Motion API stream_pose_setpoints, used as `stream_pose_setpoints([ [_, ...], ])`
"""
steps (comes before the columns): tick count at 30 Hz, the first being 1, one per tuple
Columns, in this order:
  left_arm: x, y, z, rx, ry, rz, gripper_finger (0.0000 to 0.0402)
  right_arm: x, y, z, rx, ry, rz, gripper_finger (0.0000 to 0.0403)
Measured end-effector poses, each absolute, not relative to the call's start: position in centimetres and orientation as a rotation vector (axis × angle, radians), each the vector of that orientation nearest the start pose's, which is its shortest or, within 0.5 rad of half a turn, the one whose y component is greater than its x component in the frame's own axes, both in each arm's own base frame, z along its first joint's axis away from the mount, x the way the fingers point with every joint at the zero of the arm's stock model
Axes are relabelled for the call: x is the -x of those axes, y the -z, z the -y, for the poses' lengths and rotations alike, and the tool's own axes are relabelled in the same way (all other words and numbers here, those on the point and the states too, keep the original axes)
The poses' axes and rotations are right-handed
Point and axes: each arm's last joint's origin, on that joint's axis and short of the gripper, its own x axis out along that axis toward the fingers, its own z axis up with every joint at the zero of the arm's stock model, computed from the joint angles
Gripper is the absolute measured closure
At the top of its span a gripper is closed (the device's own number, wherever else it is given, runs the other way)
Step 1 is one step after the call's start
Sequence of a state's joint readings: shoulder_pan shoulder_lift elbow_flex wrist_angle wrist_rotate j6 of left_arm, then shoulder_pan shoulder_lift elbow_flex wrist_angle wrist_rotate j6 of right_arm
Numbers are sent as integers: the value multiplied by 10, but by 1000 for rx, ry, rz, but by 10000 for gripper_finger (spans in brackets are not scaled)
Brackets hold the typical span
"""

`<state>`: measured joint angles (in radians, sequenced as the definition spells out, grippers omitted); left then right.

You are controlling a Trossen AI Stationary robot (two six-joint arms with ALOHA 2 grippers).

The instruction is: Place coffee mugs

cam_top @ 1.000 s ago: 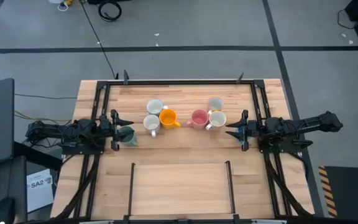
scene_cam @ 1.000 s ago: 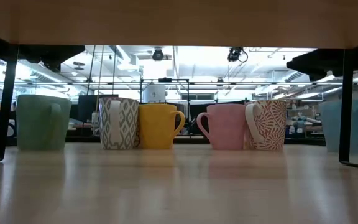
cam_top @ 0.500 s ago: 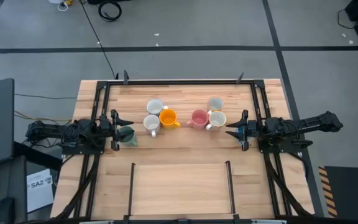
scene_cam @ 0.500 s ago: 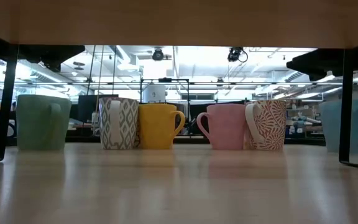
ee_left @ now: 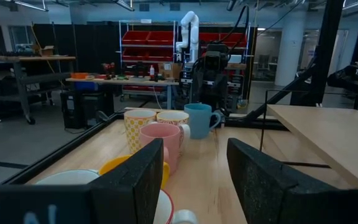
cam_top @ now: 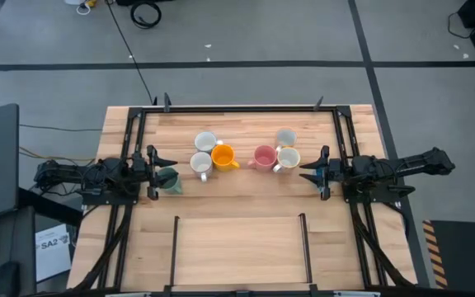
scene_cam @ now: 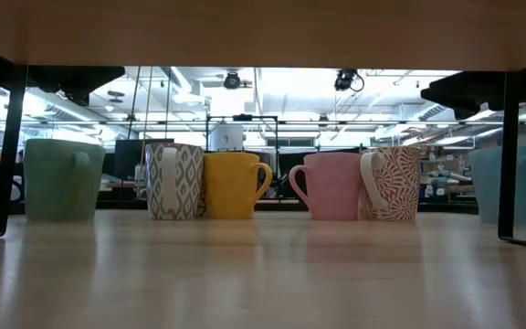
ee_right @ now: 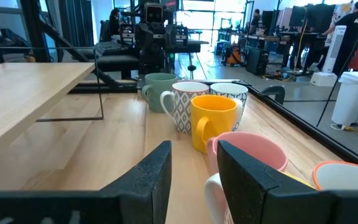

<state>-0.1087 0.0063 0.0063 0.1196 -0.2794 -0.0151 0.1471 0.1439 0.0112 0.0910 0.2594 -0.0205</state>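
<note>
Several mugs stand on their bases on the table. A white mug (cam_top: 205,141), a grey-patterned mug (cam_top: 200,162) (scene_cam: 173,181) and an orange mug (cam_top: 223,156) (scene_cam: 231,185) form the left group. A pink mug (cam_top: 264,157) (scene_cam: 331,185), a cream patterned mug (cam_top: 289,157) (scene_cam: 391,183) and a yellow-patterned mug (cam_top: 285,136) (scene_cam: 510,187) form the right group. A green mug (cam_top: 170,179) (scene_cam: 62,178) stands alone by my left gripper (cam_top: 160,172) (ee_left: 194,180), which is open and above it. My right gripper (cam_top: 310,172) (ee_right: 194,180) is open, just right of the cream mug.
A black metal frame (cam_top: 237,108) runs round the table's far, left and right sides. Two thin upright posts (cam_top: 176,221) (cam_top: 303,221) stand near the near edge. Bare wood (cam_top: 237,247) lies between them.
</note>
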Motion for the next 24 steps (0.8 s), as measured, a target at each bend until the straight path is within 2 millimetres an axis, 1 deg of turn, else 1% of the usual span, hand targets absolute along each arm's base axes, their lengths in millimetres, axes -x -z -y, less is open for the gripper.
stream_pose_setpoints([
  [13, -96, -177, 2, 38, -169, 119, 216, -105, -165, -8, 27, 112, -41, 268],
  [16, -96, -177, 2, 38, -170, 119, 216, -105, -166, -7, 68, 152, -27, 268],
  [20, -96, -177, 2, 38, -170, 119, 216, -105, -176, -5, 63, 204, 65, 268],
  [24, -96, -177, 2, 39, -170, 119, 216, -102, -191, -5, 12, 209, 226, 268],
])
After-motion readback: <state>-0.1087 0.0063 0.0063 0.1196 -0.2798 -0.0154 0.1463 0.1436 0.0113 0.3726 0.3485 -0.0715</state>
